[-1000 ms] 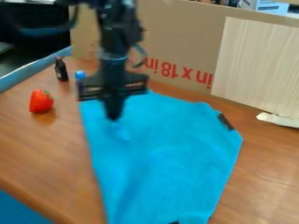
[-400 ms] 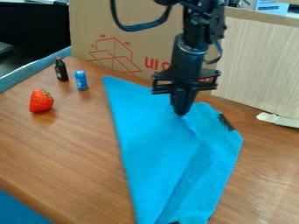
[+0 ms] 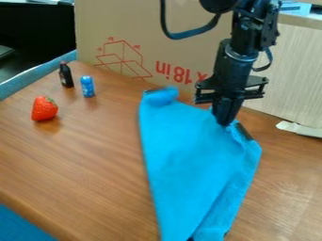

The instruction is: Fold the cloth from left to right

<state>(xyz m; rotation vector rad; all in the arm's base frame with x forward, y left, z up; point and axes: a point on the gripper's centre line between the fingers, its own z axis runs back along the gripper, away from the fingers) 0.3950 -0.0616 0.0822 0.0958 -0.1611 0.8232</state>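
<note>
- At the near end, the blue cloth lies on the wooden surface, its upper layer slanting toward the right and a strip of the lower layer bared beside it. You'd want that near part to follow the fold, so watch that it doesn't lag and leave the crease crooked.
- Further up, your pincer is closed on the cloth, close to the right edge. Judging by that, the carry is nearly done; what's left is lining up and letting go.
- Just beside the pincer is the dark patch on the right edge. Use it as your mark: lay the held part down flush with that edge, low and slow, and don't drag past it, or the lower layer may slide and bunch.
- Release only once the cloth rests flat, then lift straight up so the soft fabric doesn't cling and come along.
- At the far left, the corner is curled up. It'll probably need a light pull or a pat to lie down.
- Beyond stands the cardboard; keep your wrist off it as you back away.
</note>
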